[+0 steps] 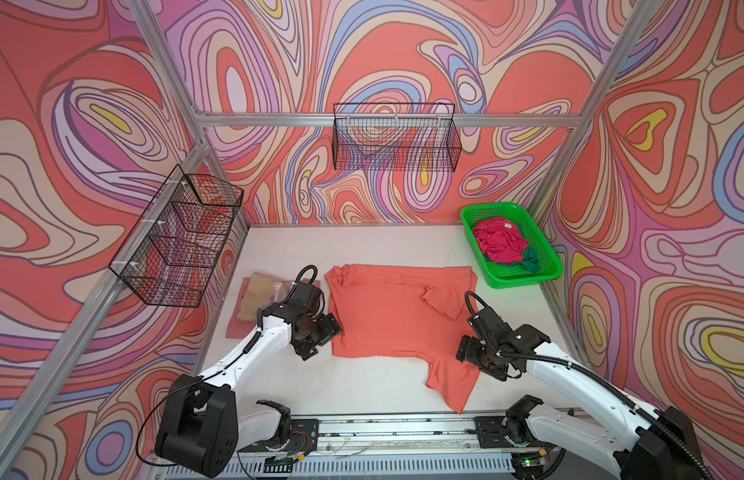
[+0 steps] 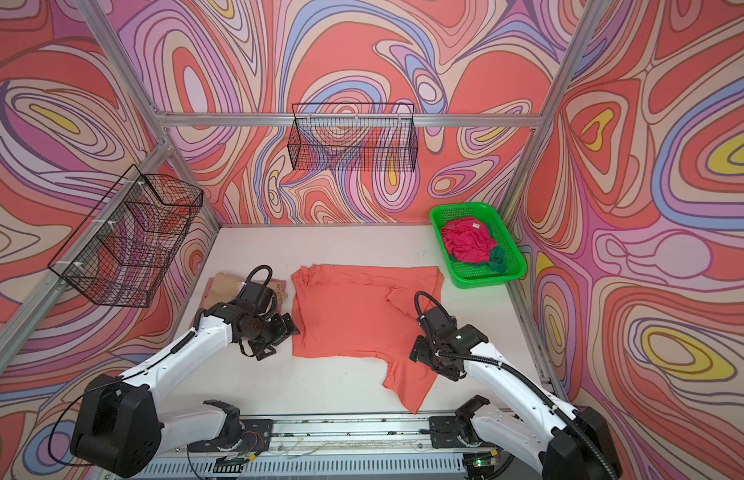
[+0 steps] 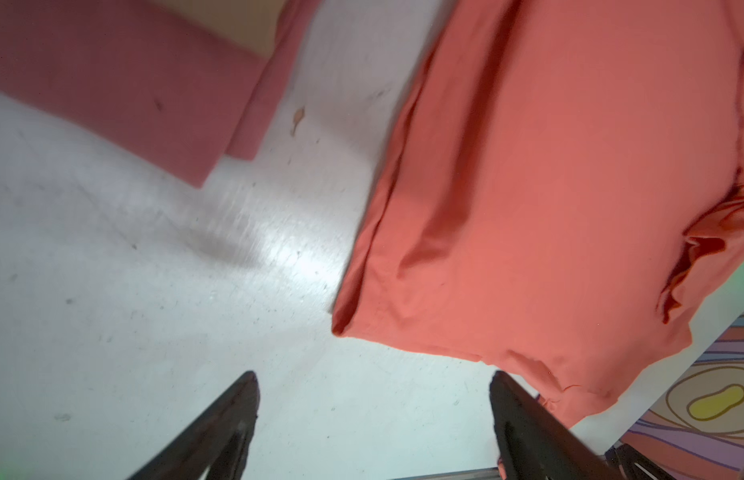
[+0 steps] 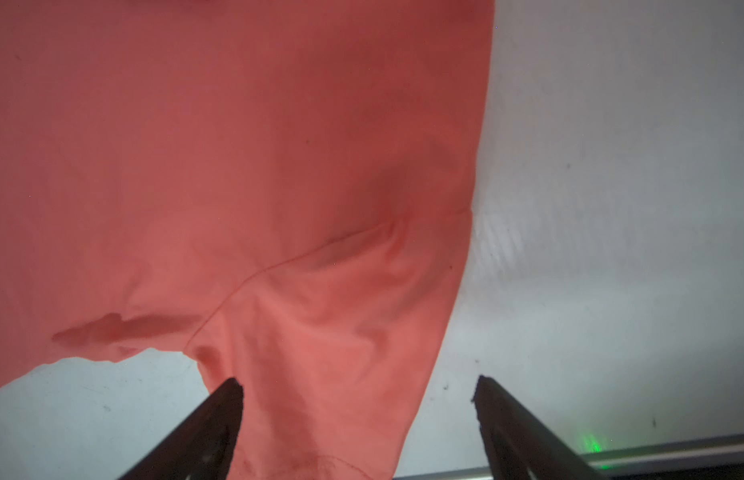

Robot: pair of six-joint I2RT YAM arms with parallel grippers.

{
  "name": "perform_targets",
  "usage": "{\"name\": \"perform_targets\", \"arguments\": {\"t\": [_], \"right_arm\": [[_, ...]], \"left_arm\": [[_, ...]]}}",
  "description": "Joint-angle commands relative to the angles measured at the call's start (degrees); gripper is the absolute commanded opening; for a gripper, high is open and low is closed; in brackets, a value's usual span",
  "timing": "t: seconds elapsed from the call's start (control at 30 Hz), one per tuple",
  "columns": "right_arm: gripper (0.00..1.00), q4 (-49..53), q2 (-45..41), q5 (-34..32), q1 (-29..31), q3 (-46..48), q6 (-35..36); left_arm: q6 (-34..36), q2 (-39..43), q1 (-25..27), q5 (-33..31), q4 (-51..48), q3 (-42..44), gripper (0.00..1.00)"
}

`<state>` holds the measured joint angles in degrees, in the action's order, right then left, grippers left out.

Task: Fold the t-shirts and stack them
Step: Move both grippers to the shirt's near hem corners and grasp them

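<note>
Coral shirt: spread on the table, mid-surface; one sleeve turned back onto the body at the right, the other trailing toward the front edge.
Left gripper: jaws wide apart, nothing between them; over bare table just beside the shirt's left edge, as both top views show.
Right gripper: jaws wide apart, not clamped; the front sleeve lies below, one finger over cloth, the other over bare table. No contact with cloth.
Tan shirt: folded, lying on the salmon shirt, left of the coral one, part hidden by the left arm.
Basket: green, at the right rear corner of the table.
Magenta shirt: crumpled in the basket, white label showing.
Green shirt: crumpled beneath the magenta one.
</note>
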<state>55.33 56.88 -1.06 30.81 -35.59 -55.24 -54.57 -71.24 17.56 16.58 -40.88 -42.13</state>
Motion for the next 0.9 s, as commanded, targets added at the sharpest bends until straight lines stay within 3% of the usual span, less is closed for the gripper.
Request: {"name": "perform_targets", "arguments": {"t": [0.0, 0.27, 0.33, 0.6, 0.87], "right_arm": [[0.9, 3.6, -0.8, -0.1, 4.1, 1.3, -8.7], [0.84, 3.4, -0.1, 0.8, 8.0, 2.7, -12.4], [0.83, 3.4, 0.1, 1.3, 9.0, 2.7, -13.2], [0.8, 2.3, 2.8, 1.8, 14.8, 2.2, -17.1], [0.78, 2.7, 2.9, 2.7, 18.6, 3.6, -20.3]], "left_arm": [[-3.8, 1.5, 0.9, 1.8, 2.0, 1.9, 0.84], [-5.6, -2.3, 4.1, 0.6, 6.6, 3.5, 0.7], [-5.2, -3.7, 4.3, -0.2, 7.2, 3.1, 0.6], [-3.5, -8.2, 4.6, -2.9, 8.4, 2.6, 0.36], [-1.9, -12.7, 4.6, -4.8, 9.5, 1.6, 0.3]]}}
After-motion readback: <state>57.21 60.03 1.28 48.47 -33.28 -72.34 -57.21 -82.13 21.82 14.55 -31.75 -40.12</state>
